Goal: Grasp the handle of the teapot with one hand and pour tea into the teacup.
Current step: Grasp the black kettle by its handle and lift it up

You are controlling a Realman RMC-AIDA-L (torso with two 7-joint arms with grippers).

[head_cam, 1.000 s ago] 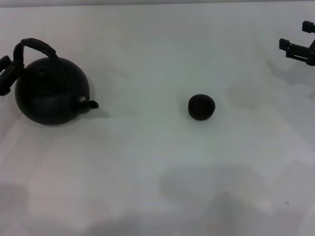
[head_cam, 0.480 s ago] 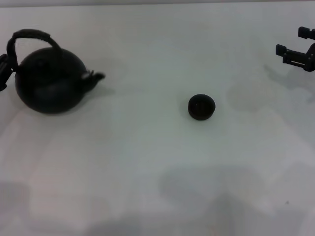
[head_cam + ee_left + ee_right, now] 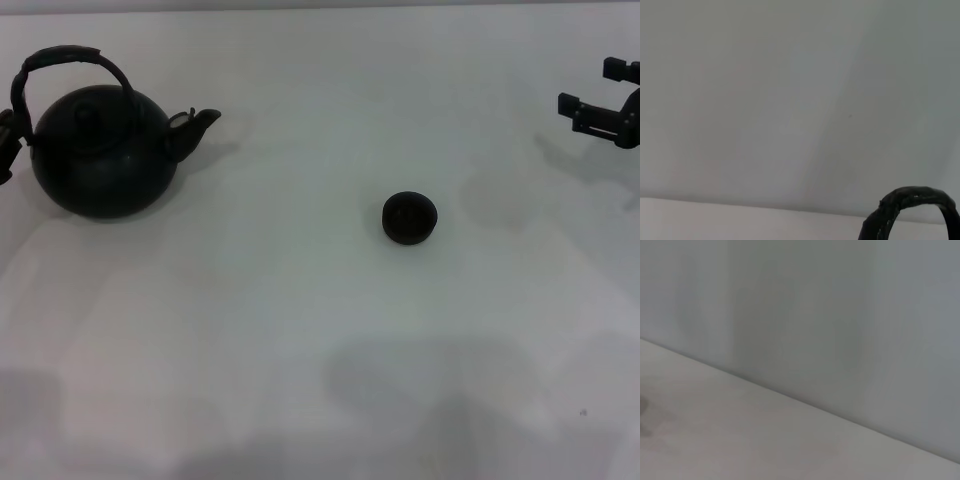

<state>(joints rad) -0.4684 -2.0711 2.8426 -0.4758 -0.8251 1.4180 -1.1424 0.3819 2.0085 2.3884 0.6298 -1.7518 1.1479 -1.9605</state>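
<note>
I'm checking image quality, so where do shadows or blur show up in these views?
Head view: soft shadow beside the teapot spout and under the right gripper; broad dim patches on the near table. Left wrist view: only the handle shows, soft-edged. Right wrist view: blurred, nothing distinct.

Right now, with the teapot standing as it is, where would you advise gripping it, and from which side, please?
Grip the handle, on its thicker wrapped top. The hoop stands up clear above the teapot, while the round body offers no purchase. Come from the robot's left, opposite the spout; the left gripper already sits there at the hoop's base.
</note>
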